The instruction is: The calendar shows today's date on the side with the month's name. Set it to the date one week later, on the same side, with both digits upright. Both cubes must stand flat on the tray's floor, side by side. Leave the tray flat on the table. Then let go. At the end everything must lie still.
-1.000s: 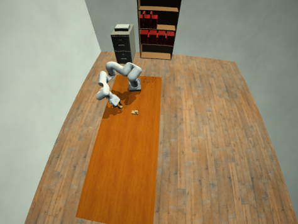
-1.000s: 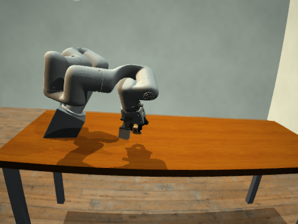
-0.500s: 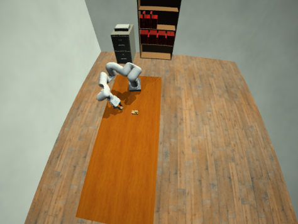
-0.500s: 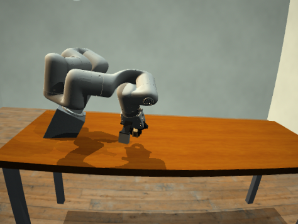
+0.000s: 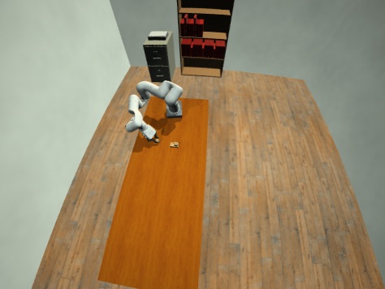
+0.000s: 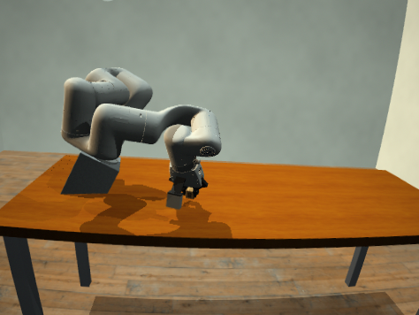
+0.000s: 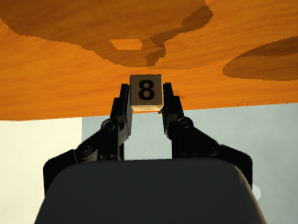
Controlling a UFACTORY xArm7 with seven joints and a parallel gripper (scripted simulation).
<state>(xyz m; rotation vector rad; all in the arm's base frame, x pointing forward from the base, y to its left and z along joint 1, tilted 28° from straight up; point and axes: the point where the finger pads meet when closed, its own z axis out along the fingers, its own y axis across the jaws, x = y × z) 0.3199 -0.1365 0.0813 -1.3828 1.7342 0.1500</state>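
My gripper (image 7: 146, 94) is shut on a small tan calendar cube (image 7: 146, 92). The cube face toward the wrist camera shows a black 8, upright in that view. In the top view the gripper (image 5: 155, 139) hangs a little above the orange table near its left edge, left of the small wooden tray (image 5: 172, 144). The tray lies on the table apart from the gripper; its contents are too small to read. In the exterior view the held cube (image 6: 190, 192) shows between the fingers, just above the table top. The tray is hidden there.
The arm's base (image 5: 174, 110) stands on the table at its far end, behind the tray. The table's left edge runs close to the gripper. A filing cabinet (image 5: 159, 57) and a bookshelf (image 5: 204, 38) stand far behind on the floor.
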